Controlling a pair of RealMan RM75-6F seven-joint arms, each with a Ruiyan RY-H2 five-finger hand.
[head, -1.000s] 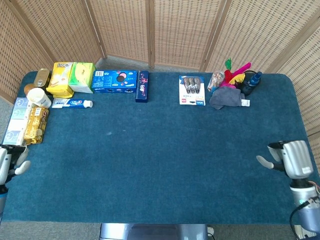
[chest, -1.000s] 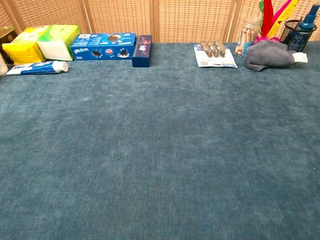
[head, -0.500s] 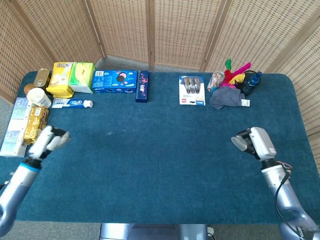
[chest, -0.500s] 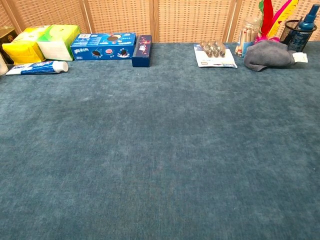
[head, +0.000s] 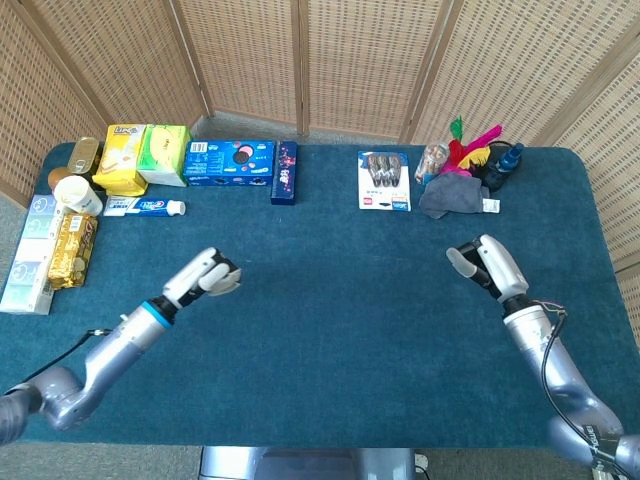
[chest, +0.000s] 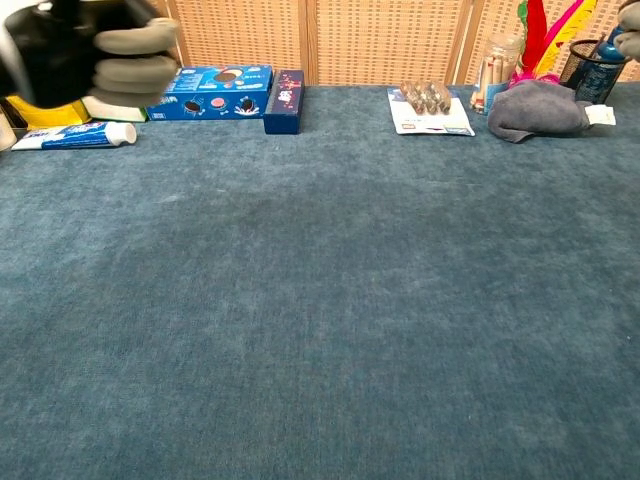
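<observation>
Hovering left hand (head: 205, 275) near toothpaste tube (head: 144, 207), lettering unreadable

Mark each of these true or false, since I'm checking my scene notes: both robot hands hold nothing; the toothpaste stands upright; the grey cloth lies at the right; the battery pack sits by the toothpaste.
1. Left robot hand and right robot hand hold nothing. True.
2. The toothpaste stands upright. False: it lies flat on the table.
3. The grey cloth lies at the right. True.
4. The battery pack sits by the toothpaste. False: it lies beside the grey cloth.
</observation>
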